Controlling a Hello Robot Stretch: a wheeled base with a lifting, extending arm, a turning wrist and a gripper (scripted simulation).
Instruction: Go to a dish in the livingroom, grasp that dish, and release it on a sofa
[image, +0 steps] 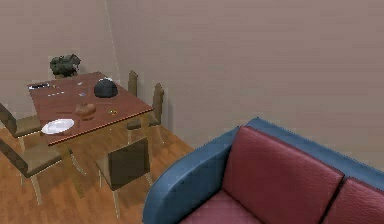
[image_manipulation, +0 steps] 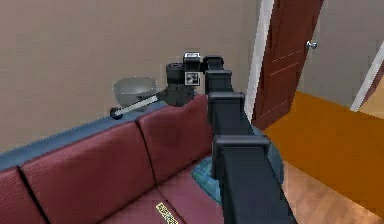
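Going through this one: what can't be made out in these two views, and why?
Forward view: the small things on the dining table, beside the white plate, are too small to name.
Forward view: the sofa is cut off by the right and bottom edges.
Arm side view: the arm hides part of a teal thing on the sofa seat.

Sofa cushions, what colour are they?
Dark red cushions, set in a blue frame; arm side view shows them best.

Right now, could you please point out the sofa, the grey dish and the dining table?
sofa (image_manipulation: 90, 165): arm side view, red back cushion.
grey dish (image_manipulation: 135, 88): arm side view, its bowl.
dining table (image: 72, 103): forward view, bare tabletop.
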